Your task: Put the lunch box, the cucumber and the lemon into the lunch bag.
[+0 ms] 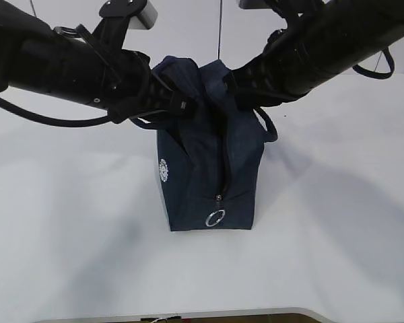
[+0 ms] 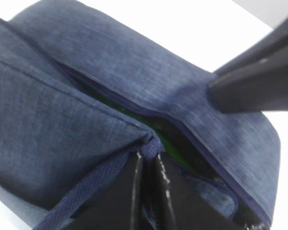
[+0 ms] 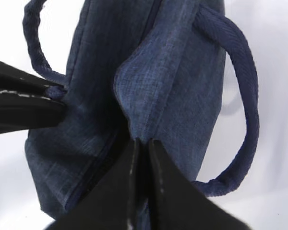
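Two black robot arms meet over the boxy dark navy fabric lunch bag [image 1: 209, 168], which stands upright on the white tabletop [image 1: 337, 222] in the exterior view. The left pincer [image 1: 182, 108] reaches the bag's top from the left, the right pincer [image 1: 232, 87] from the right, both pressed into the fabric at the bag's upper edge. A silver ring pull [image 1: 215, 218] hangs low on the bag's front seam, and a small white round logo [image 1: 163, 169] marks the bag's left face. One loop handle [image 1: 269, 128] droops off the bag's right side.

In the left wrist view, the left pincer [image 2: 149, 163] is closed tight on a fold of the lunch bag [image 2: 62, 105] and its strap end. Through the bag's parted opening a strip of green [image 2: 173, 148] shows inside; whether it is the cucumber I cannot tell. The other arm's dark tip [image 2: 259, 86] sits at the bag's far edge.

In the right wrist view, the right pincer [image 3: 141, 158] is closed on a pinched ridge of the lunch bag [image 3: 163, 86]. A loop handle [image 3: 240, 96] arcs off the bag's right side. The left pincer [image 3: 48, 98] grips the bag's opposite edge.
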You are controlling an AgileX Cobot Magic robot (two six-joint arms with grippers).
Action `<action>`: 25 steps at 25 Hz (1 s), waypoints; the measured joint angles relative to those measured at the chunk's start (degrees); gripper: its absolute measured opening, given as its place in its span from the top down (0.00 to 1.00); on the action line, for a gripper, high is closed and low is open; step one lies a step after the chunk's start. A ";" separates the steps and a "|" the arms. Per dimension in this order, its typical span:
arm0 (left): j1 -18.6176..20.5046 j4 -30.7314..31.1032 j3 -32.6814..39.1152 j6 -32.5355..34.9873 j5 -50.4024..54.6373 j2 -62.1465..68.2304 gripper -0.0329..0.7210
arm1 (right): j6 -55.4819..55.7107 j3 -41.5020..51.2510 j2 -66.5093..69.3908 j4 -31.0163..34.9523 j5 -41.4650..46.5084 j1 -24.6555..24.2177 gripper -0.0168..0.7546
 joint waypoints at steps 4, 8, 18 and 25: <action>0.00 0.00 0.00 0.00 0.00 0.00 0.95 | -1.89 0.00 0.00 0.92 0.00 0.00 0.88; 0.00 0.10 0.00 0.00 0.23 0.00 0.95 | -2.97 0.00 0.00 1.88 0.00 0.00 0.63; 0.00 2.26 -0.10 0.00 2.48 0.00 0.95 | -3.21 0.00 -2.72 2.04 0.23 0.00 0.50; 0.22 3.61 -0.10 0.00 2.94 -2.11 0.95 | -4.50 0.00 -7.23 1.67 3.26 0.00 0.50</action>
